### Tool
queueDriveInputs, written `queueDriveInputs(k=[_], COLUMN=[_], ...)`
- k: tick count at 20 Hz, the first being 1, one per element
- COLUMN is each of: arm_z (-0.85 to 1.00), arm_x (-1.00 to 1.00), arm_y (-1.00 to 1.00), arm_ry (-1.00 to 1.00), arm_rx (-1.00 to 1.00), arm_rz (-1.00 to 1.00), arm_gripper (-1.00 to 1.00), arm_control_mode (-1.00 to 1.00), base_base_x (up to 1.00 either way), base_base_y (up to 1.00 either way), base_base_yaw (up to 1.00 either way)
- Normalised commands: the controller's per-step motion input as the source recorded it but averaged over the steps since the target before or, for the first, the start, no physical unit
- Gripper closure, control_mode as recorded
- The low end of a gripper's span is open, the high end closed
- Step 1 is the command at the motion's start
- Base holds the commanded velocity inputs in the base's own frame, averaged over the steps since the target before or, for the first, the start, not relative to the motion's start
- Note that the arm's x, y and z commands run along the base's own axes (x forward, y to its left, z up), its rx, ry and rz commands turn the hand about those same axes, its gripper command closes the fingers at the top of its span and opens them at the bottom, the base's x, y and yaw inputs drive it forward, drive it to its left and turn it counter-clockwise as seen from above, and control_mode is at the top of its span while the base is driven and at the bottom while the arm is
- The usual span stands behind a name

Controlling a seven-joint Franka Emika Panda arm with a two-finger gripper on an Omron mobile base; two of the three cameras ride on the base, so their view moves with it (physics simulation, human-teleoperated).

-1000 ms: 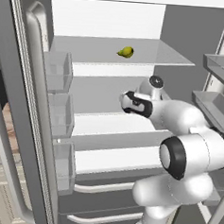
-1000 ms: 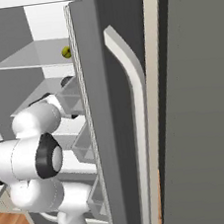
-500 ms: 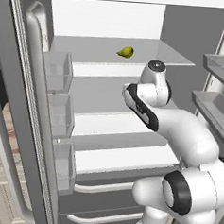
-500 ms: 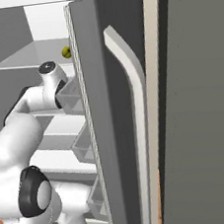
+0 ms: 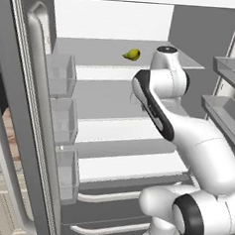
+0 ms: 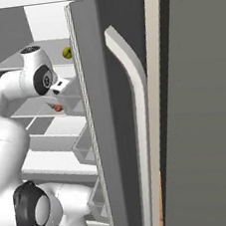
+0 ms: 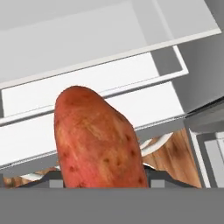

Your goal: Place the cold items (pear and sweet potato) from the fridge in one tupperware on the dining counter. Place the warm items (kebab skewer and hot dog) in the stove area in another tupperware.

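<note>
The arm (image 5: 174, 118) has swung up inside the fridge (image 5: 116, 25). Its fingers grip the sweet potato (image 7: 98, 140). The pear (image 5: 132, 54) sits on the fridge's top shelf. Next: carry the potato out.

pear (image 5: 132, 54): yellow-green, on upper fridge shelf | sweet potato (image 7: 98, 140): reddish-brown, speckled, upright, close to camera

Kitchen, rendered. Evidence: tall grey fridge (image 5: 111, 19) standing open, with white shelves (image 5: 121, 164) inside and clear bins (image 5: 60, 73) on its left door (image 5: 21, 108); long curved door handle (image 6: 137, 127); a pear (image 5: 132, 54) on the top shelf; pull-out drawers (image 5: 107, 223) below; wood-look floor (image 7: 168, 155) underneath.
</note>
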Motion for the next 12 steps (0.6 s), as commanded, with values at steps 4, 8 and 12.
queueDriveInputs(k=[4, 8, 12], arm_z=[-0.03, -0.18, -0.04], arm_x=[-0.84, -0.55, -0.43], arm_y=[0.22, 0.14, 0.14], arm_ry=[0.07, 0.10, 0.00], arm_rx=[-0.01, 0.00, 0.00], arm_rz=[-0.03, 0.00, 0.00], arm_gripper=[1.00, 1.00, 1.00], arm_control_mode=[-1.00, -1.00, 1.00], base_base_x=[0.00, 0.00, -0.15], base_base_y=[0.00, 0.00, 0.11], base_base_yaw=[0.00, 0.00, -0.02])
